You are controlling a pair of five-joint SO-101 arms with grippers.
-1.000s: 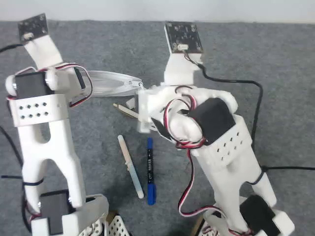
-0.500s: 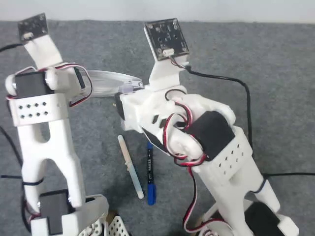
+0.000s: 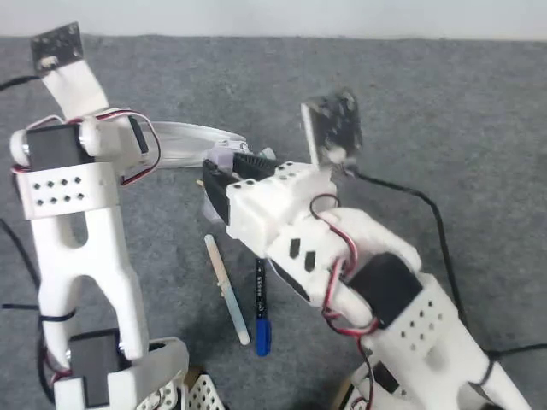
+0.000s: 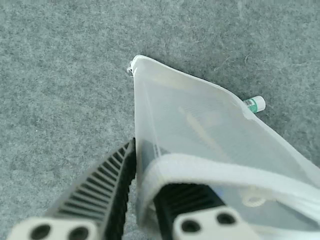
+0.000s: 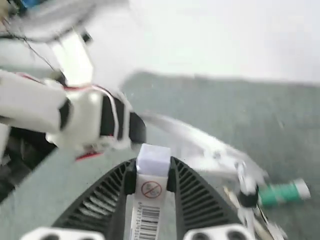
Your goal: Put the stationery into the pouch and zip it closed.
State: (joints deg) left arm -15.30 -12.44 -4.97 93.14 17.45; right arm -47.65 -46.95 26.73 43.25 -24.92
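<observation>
Your left gripper (image 4: 145, 167) is pinched down on the rim of the mesh pouch (image 4: 200, 130), the fabric trapped between the two fingers. On the high view, read as a dial, the pouch lies at about 11 o'clock, stretched away from that claw over the grey carpet (image 3: 479, 111). That single pinch is the weak spot. If the right arm pushes against the mesh, the rim could slip out or the mouth could fold flat, and the next item would land on the carpet. You cannot tell from here how wide the mouth gapes, so don't assume a clear entry.

At about 6 o'clock the pale pen (image 3: 226, 290) and the blue pen (image 3: 261, 299) lie side by side, close but apart, both outside the pouch. The right arm hangs just above their far ends, so a low swing could roll them or knock them together, making the later pickups harder.

Your right gripper (image 5: 151, 162) is closed to the width of a white block (image 5: 150, 192) with a printed label, gripped upright by its sides, near the dial's centre and just short of the pouch. Only its narrow faces are held, so a jolt or a tilt could twist it loose. A green-capped item (image 5: 282, 192) sits beside the pouch's far end, where the mesh could snag on it if dragged.
</observation>
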